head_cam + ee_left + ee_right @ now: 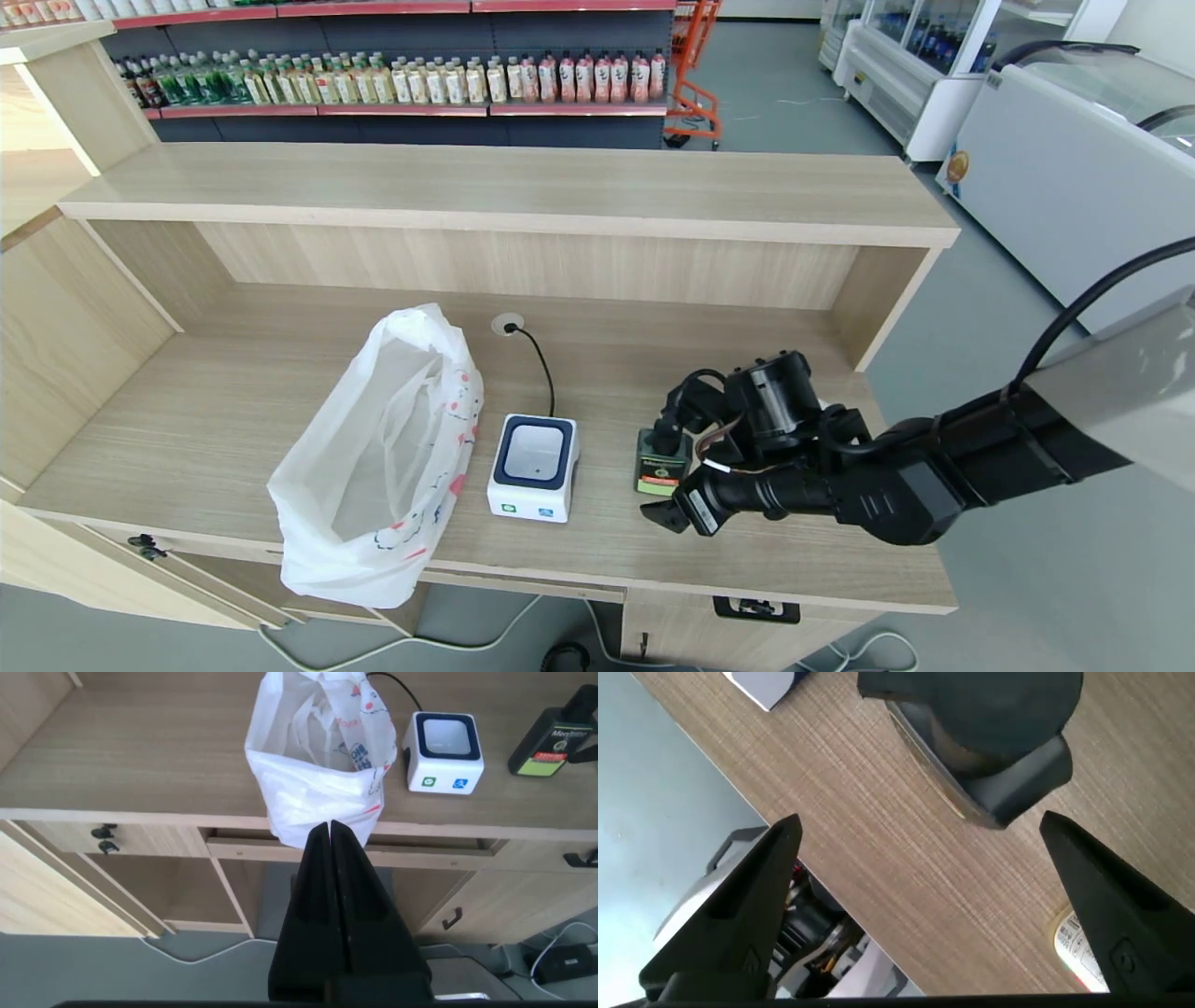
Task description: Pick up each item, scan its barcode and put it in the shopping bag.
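A dark green bottle (pixel 661 464) with a green and orange label stands on the counter right of the scanner; it also shows as a bottle (pixel 551 742) at the counter's right end. My right gripper (pixel 665 467) is open and level with it, one finger on each side in the head view. From the wrist, the bottle's dark cap (pixel 980 737) sits just beyond the right gripper (pixel 920 826), untouched. The white plastic shopping bag (pixel 383 457) stands open left of the scanner. My left gripper (pixel 330 835) is shut and empty, above counter height in front of the counter, facing the bag (pixel 313 765).
The white barcode scanner (pixel 532 455) with its dark window sits between bag and bottle, its cable running to the back wall; the scanner (pixel 446 751) is near the front edge. A printed label (pixel 1076 943) lies by one right finger. Raised walls enclose the wooden counter (pixel 233 411).
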Available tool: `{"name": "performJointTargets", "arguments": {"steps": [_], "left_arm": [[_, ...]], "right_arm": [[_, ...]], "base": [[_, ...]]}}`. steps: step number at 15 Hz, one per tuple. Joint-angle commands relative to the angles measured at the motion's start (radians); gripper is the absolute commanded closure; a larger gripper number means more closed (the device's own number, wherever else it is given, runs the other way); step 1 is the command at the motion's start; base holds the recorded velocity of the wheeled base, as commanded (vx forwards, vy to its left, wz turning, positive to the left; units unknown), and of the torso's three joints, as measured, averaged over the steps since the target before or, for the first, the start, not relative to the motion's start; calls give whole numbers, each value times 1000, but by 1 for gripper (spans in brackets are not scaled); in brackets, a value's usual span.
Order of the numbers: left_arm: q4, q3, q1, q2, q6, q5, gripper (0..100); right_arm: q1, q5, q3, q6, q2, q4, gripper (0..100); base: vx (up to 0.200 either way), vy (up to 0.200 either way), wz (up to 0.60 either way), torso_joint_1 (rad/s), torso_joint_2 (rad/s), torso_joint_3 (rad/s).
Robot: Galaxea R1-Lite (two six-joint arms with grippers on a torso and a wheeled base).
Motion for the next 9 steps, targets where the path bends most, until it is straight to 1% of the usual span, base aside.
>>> {"name": "performJointTargets", "arguments": {"steps": [1,6,9], "left_arm": [[0,0,0,0,0,0,100],[0,0,0,0,0,0,100],[0,0,0,0,0,0,100]], "right_arm": [[0,0,-35,-4,37,-9,0],[1,0,-110,-34,120,-47,0],[3,2,-199,-51,187,-79,0]], "base": [[0,0,0,0,0,0],[0,0,0,0,0,0],[0,0,0,0,0,0]]}}
